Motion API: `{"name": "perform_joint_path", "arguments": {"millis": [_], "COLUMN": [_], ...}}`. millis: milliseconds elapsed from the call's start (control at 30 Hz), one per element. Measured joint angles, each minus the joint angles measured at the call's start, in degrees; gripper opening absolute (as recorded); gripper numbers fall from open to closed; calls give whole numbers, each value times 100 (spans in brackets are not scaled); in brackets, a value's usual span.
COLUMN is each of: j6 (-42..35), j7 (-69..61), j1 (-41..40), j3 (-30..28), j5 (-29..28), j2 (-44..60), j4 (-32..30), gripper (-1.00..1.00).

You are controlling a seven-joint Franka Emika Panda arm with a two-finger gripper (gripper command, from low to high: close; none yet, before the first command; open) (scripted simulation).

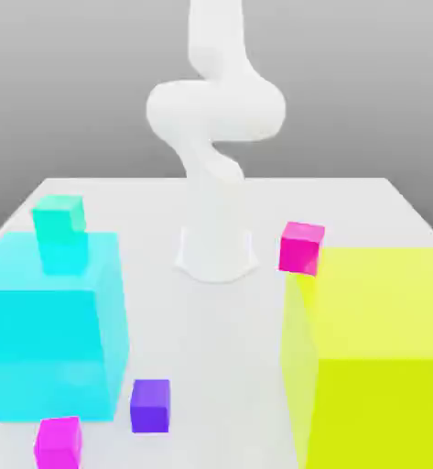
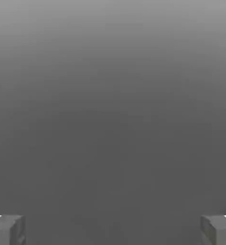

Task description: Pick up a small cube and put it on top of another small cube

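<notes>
Two big cubes bracket our desk [image 1: 211, 366]: cyan cube [image 1: 50, 339] left, yellow cube [image 1: 384, 357] right. Between them, just beside the cyan one, we note the small purple cube [image 1: 150, 405]. Pincer [image 2: 113, 229] released, fingers [image 2: 7, 229] wide, grasping nothing.

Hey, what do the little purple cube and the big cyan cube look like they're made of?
Small purple cube: looks like solid matte plastic, flat opaque colour with no shine, though a render leaves that open. Big cyan cube: seems translucent, like tinted acrylic or gel; its faces look washed out and faintly see-through.
</notes>
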Motion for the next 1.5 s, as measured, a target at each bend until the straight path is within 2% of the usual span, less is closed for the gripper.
{"name": "perform_joint_path", "arguments": {"millis": [267,467,633,800,1000,1033,1267,1433,1500], "j6": [787,1389,1933,2481,3442,3548,3556,2814,2567], "j7": [1718,3230,4782,6667,6941,6928,6936,7023,6767], "j1": [-362,-665,-895,-952,-908,-933,-933,-848,-849], "j3": [51,204,220,-58,-127,-98,-99,-210,-98], "j5": [742,937,695,-23,-64,-41,-50,-167,-5], "j2": [1648,2842,3805,4719,5942,6075,6067,5149,4891], "j4": [-583,-1018,-1395,-1774,-1641,-1618,-1620,-1793,-1819], "gripper": [0,0,0,0,0,-100,-100,-100,-100]}}
